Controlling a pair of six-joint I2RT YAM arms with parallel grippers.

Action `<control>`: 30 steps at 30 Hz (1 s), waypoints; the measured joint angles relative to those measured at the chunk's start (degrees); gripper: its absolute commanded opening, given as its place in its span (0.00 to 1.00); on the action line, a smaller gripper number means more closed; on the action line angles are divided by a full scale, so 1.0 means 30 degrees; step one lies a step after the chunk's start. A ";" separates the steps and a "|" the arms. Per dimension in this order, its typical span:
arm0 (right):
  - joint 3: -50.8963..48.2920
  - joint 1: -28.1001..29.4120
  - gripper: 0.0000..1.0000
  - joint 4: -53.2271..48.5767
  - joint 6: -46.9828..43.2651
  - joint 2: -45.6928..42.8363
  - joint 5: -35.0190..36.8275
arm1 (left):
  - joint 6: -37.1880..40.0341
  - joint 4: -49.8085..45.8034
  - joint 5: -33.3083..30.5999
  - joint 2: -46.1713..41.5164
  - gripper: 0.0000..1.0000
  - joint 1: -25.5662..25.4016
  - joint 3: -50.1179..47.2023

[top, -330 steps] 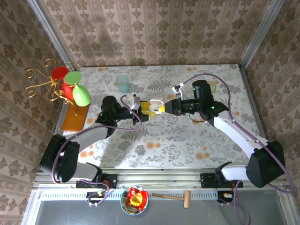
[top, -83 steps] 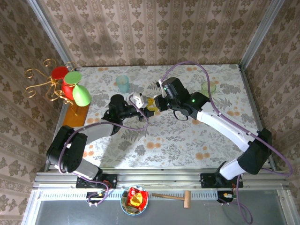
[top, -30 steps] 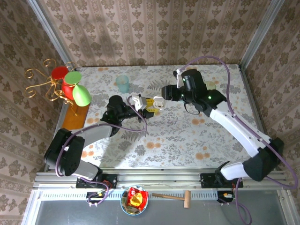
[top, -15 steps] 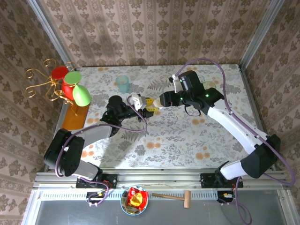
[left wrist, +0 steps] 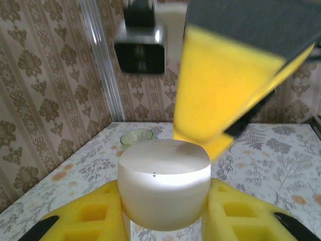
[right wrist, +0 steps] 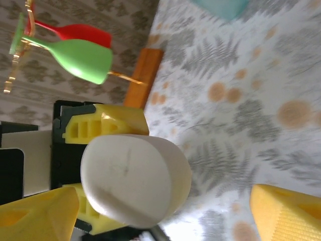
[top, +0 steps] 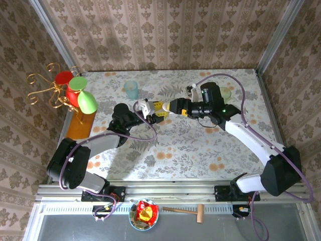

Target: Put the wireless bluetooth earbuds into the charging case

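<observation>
The white rounded charging case (left wrist: 164,188) sits between the yellow fingers (left wrist: 88,218) of my left gripper (top: 152,111), which is shut on it above the table's middle. No opening shows on the case. In the right wrist view the case (right wrist: 133,183) faces the camera, with the left gripper's yellow pads (right wrist: 108,123) behind it. My right gripper (top: 169,106) is open right at the case, one of its fingers (left wrist: 225,95) hanging just over it. Its own fingertips (right wrist: 35,216) stand on either side of the case, apart from it. The earbuds are out of view.
A teal cup (top: 132,89) stands at the back. A small green glass (top: 225,93) sits behind the right arm and shows in the left wrist view too (left wrist: 136,136). Red and green goblets (top: 77,93) on a gold stand with a wooden board (top: 80,124) occupy the left edge.
The right arm's wrist has swung to the right and levelled out, with its fingers still close to the case. The left arm has hardly moved and still holds the case.
</observation>
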 measured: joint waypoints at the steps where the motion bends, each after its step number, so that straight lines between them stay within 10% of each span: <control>1: -0.0568 -0.0051 0.81 0.1246 0.1049 0.0153 -0.0729 | -0.0226 0.0401 -0.0015 0.0000 0.26 0.0036 -0.0102; 19: -0.3621 -0.0597 0.14 1.4484 1.1431 0.2011 -0.4539 | -0.1632 0.2375 -0.0546 0.0066 0.28 0.0466 -0.0510; 25: -0.3636 -0.0831 0.13 1.4069 1.0936 0.1974 -0.4371 | -0.1515 0.2084 -0.0561 -0.0080 0.77 0.0466 -0.0619; 30: -0.4146 -0.2193 0.12 1.1686 0.9041 0.1158 -0.2973 | -0.0539 0.0219 -0.0838 -0.1399 0.94 0.0466 -0.1086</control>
